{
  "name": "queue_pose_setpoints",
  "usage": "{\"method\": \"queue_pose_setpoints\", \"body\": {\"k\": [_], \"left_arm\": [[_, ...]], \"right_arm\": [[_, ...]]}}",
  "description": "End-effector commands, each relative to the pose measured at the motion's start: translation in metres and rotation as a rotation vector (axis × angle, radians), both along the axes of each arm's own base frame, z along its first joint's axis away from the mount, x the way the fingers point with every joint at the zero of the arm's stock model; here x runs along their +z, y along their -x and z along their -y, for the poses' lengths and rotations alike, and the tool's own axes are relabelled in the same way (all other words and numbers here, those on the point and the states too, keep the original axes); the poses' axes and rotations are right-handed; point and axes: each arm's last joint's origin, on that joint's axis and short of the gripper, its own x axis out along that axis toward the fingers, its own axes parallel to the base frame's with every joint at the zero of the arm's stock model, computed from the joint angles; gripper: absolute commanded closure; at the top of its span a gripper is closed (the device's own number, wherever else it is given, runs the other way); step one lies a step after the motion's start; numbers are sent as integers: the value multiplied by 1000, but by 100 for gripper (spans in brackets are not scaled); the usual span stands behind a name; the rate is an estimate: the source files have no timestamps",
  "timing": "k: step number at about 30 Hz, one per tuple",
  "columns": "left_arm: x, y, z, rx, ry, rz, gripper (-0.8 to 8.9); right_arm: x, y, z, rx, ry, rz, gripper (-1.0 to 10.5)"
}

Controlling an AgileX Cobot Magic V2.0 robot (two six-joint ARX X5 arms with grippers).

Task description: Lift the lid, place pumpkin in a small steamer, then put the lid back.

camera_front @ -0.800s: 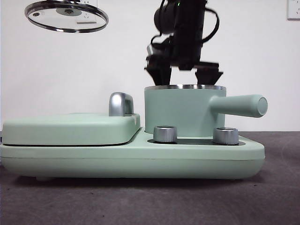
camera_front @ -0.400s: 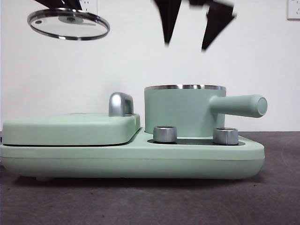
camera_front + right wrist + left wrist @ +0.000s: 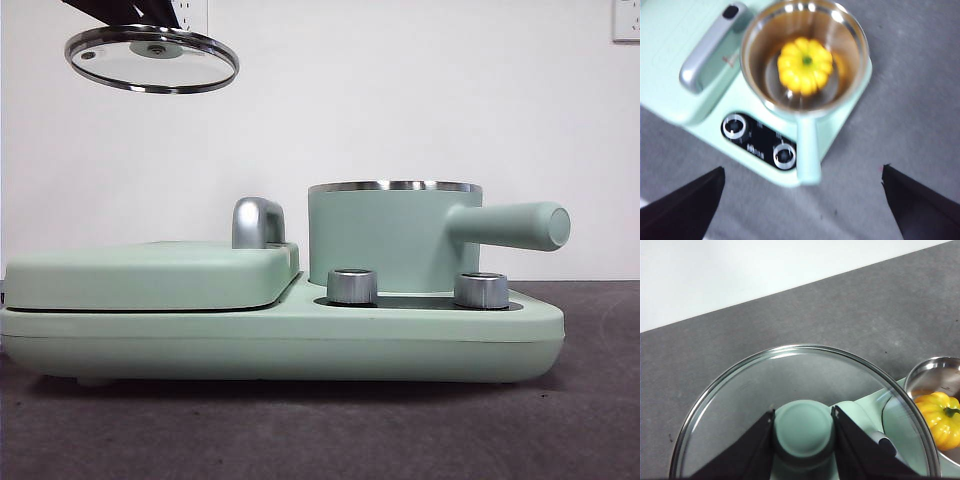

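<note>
Black jaws of the left gripper [image 3: 803,432] pinch the mint-green knob [image 3: 803,426] of the lid [image 3: 151,58], one jaw against each side, so the glass disc hangs nearly level from them, high in the air. Below the gripper and off to one side sits the steamer [image 3: 395,236], standing on the appliance base [image 3: 280,330] behind two silver knobs [image 3: 352,285]; the lid is well apart from the pot's rim, out over the griddle cover [image 3: 150,272] rather than over the pot. Seen past the lid's right edge in the left wrist view, the pumpkin [image 3: 941,418] lies inside the steamer. The right gripper [image 3: 802,205] is spread wide and empty, held high above the base, with the open steamer beneath it and the pumpkin [image 3: 805,65] resting stem up near the middle of the steel bottom. Its arm does not show in the front view. Judging from this, two of the three steps look done: the lid is off and the pumpkin is in the pot. What remains is the last step, carrying the lid across until it is centred over the chrome rim, lowering it to seat, and letting go of the knob.
</note>
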Motion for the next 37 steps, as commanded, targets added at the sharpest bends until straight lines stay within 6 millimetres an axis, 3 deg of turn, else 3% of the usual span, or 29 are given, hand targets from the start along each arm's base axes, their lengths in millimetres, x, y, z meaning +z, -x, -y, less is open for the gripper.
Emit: {"method": "queue_pose_setpoints", "body": {"k": [1, 7, 16, 26, 37], "left_arm": [[6, -4, 8, -23, 24, 35, 755], [0, -7, 27, -69, 41, 26, 757], [-14, -6, 77, -203, 45, 28, 758], [-37, -11, 132, -360, 9, 92, 758], [-67, -14, 167, -461, -60, 90, 758]], "right_arm": [[-3, 32, 19, -21, -20, -12, 450], [-19, 81, 50, -60, -213, 146, 450], [-66, 123, 81, -38, -308, 235, 450], [-73, 137, 90, 15, -408, 308, 451], [-70, 137, 88, 61, -450, 321, 451]]}}
